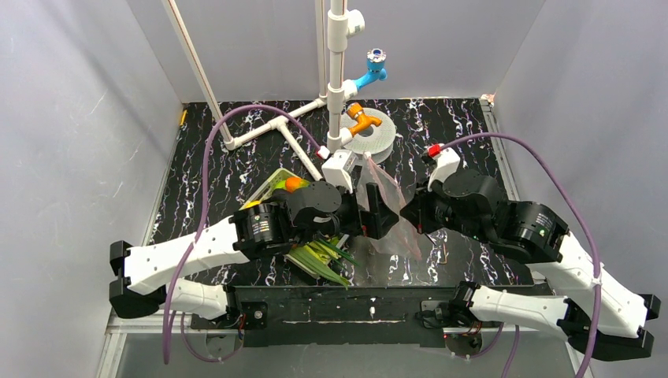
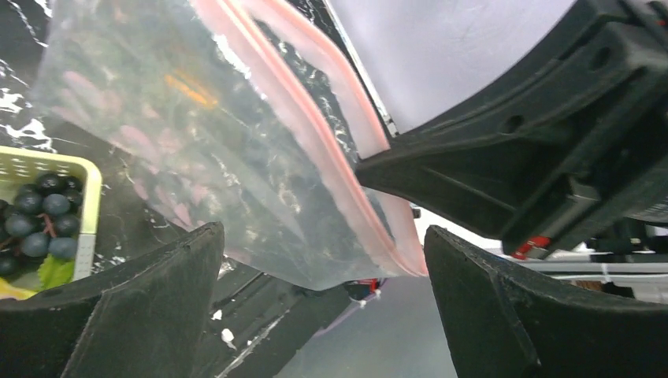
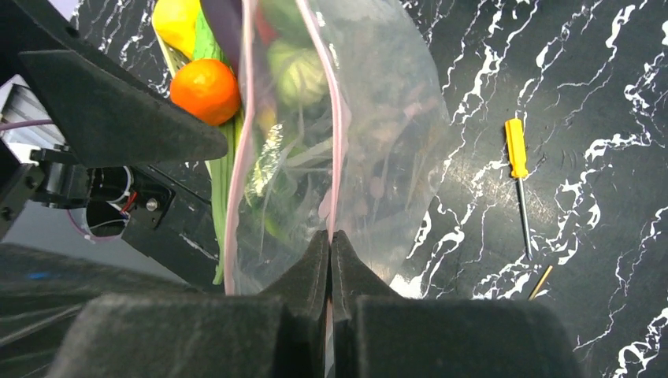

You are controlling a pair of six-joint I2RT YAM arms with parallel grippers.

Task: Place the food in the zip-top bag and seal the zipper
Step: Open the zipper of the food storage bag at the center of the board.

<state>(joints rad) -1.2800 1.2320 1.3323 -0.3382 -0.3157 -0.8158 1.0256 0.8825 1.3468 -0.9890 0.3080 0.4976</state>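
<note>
Evidently limp, slippery zip-top bag (image 3: 386, 134) hangs from the clenched right gripper (image 3: 330, 240) (left gripper (image 2: 323, 236) released, at its nine o'clock); best gripped along the stiffer zipper (image 2: 315, 142).

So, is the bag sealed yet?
No, open: in the right wrist view the bag's two pink zipper strips stand apart, and the right gripper pinches just one of them.

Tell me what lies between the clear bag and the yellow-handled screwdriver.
Nothing lies there. In the right wrist view, only a bare stretch of the black marbled table separates the zip-top bag from the screwdriver.
</note>
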